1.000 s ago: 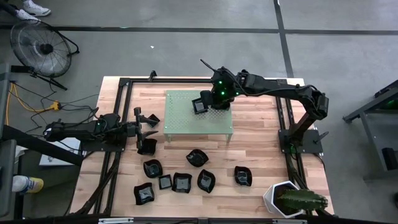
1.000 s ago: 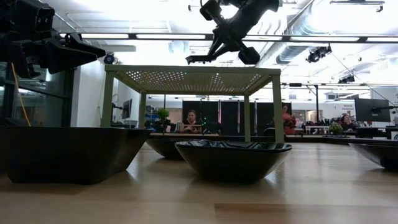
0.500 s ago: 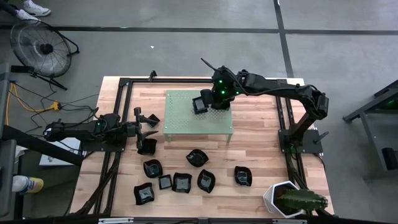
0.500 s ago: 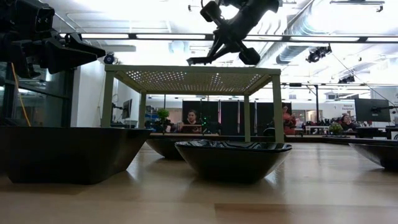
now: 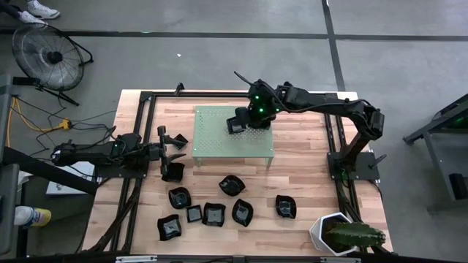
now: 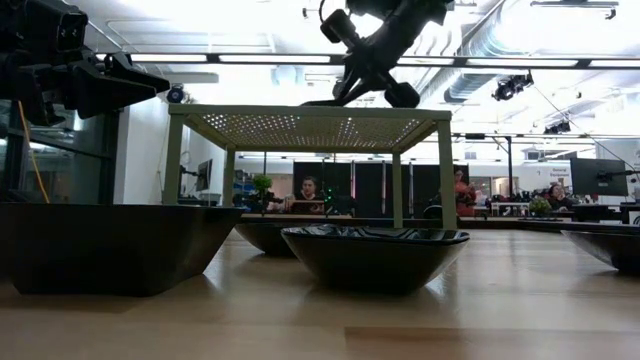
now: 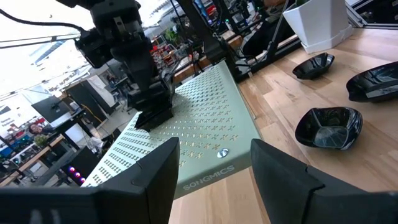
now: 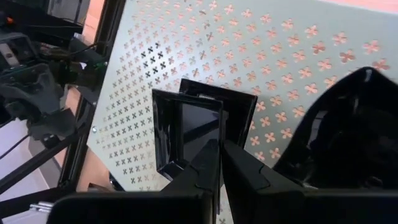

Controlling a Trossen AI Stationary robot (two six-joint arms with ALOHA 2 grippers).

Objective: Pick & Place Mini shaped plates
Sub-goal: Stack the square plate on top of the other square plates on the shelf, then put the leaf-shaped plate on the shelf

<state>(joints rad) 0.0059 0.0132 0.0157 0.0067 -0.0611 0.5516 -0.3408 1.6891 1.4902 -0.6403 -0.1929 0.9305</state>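
Note:
My right gripper (image 5: 245, 120) is over the green perforated stand (image 5: 219, 142) and is shut on a small square glossy black plate (image 8: 198, 132). The plate also shows in the left wrist view (image 7: 153, 116) and edge-on in the low view (image 6: 325, 98). My left gripper (image 7: 214, 186) is open and empty, level beside the stand's left side (image 5: 175, 144). Several more black plates rest on their bases on the wood table, among them one at the middle (image 5: 232, 185) and one just below my left gripper (image 5: 172, 172). My right gripper pinches the square plate's rim (image 8: 216, 147) between its two fingers, at the middle of one side. The fingers come slanting down from the table's right. The plate sits tilted, its free edge (image 6: 312, 102) down by the stand's top; whether it touches, I cannot tell.
A white hexagonal pot (image 5: 329, 232) with a green plant stands at the table's near right corner. Black frame rails run along the left (image 5: 139, 146) and right (image 5: 338, 146) edges. People sit in the room beyond the table (image 6: 310, 190).
My right gripper has sunk slightly over the stand. The square plate, which hung about level, now slants with its free edge lowered toward the stand's top.

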